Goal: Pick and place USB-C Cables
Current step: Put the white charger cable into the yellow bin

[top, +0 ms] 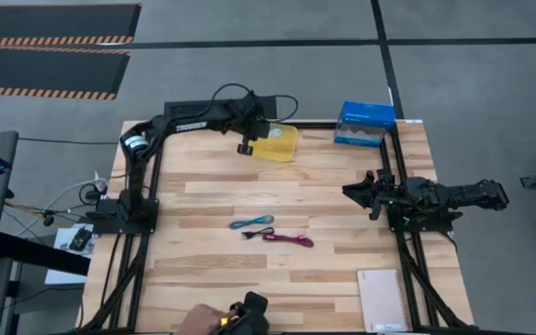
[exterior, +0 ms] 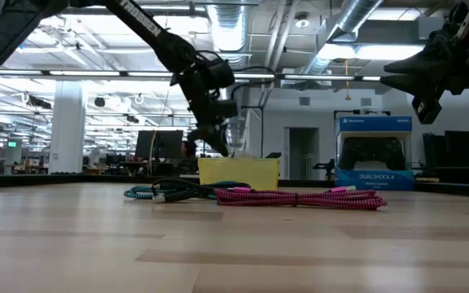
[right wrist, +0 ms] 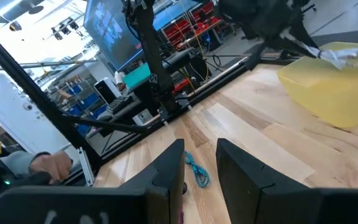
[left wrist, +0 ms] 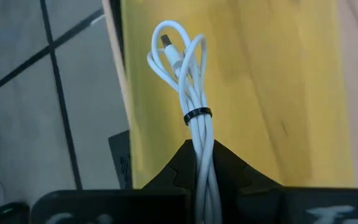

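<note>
The white cable (left wrist: 188,81), a bundle with a black band, is in my left gripper (left wrist: 204,168), which hangs over the yellow bin (top: 275,144) at the table's far edge. That gripper (top: 247,146) also shows in the low view (exterior: 216,138) above the bin (exterior: 238,172). The teal cable (top: 252,221), black cable (top: 249,233) and magenta cable (top: 288,239) lie on the table's middle. My right gripper (right wrist: 201,165) is open and waits above the table's right side (top: 356,191). My left gripper pinches the white cable's bundle between its two fingers (left wrist: 235,171), just behind the black band (left wrist: 197,113). The fingers point down from above and lie along the bundle. The looped end with a plug (left wrist: 169,46) sticks out past the fingertips, lifted clear above the bin (right wrist: 344,57).
A blue boxed game controller (top: 366,124) stands at the far right corner beside the bin. A notebook (top: 382,300) lies at the near right corner. A person's hand (top: 207,321) holds a dark device at the near edge. Bare wood surrounds the three cables.
</note>
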Controlling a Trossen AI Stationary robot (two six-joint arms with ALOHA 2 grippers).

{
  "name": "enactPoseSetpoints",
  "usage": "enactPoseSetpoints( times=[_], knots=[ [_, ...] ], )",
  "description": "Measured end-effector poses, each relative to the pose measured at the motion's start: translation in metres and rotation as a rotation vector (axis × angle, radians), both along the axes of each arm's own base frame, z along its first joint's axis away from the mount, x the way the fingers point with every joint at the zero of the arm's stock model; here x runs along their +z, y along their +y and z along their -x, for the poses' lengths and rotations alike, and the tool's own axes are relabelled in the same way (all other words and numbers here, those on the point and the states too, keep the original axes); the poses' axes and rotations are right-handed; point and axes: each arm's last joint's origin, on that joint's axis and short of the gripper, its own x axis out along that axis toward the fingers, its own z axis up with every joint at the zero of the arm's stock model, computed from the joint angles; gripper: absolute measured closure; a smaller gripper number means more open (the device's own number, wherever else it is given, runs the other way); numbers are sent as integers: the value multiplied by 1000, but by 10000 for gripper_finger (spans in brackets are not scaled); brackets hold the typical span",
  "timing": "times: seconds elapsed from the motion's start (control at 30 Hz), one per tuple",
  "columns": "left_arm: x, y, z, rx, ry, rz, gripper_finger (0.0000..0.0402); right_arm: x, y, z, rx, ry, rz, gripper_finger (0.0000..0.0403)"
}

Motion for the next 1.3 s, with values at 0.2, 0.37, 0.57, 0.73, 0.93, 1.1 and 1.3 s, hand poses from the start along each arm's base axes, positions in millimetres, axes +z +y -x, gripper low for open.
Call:
enactPoseSetpoints(
  times=[0.2, 0.37, 0.57, 0.73, 0.93, 1.1, 1.3],
  knots=[
    [-21, 2, -3, 10, 59, 18, 397, 0, 0, 0, -1, 5, 21, 284],
    [-25, 2, -3, 0, 64, 36, 397, 0, 0, 0, -1, 9, 41, 284],
    [-29, -3, 5, -16, 163, 91, 397, 0, 0, 0, -3, 9, 44, 284],
    [-32, -7, 11, 4, 226, 127, 397, 0, 0, 0, -3, 9, 44, 284],
    [-34, -14, 14, 11, 288, 159, 397, 0, 0, 0, -4, 9, 44, 284],
    [-35, -22, 14, 52, 301, 228, 397, 0, 0, 0, -4, 8, 44, 284],
    [-35, -28, 12, 98, 277, 294, 397, 0, 0, 0, -4, 9, 44, 284]
  ],
)
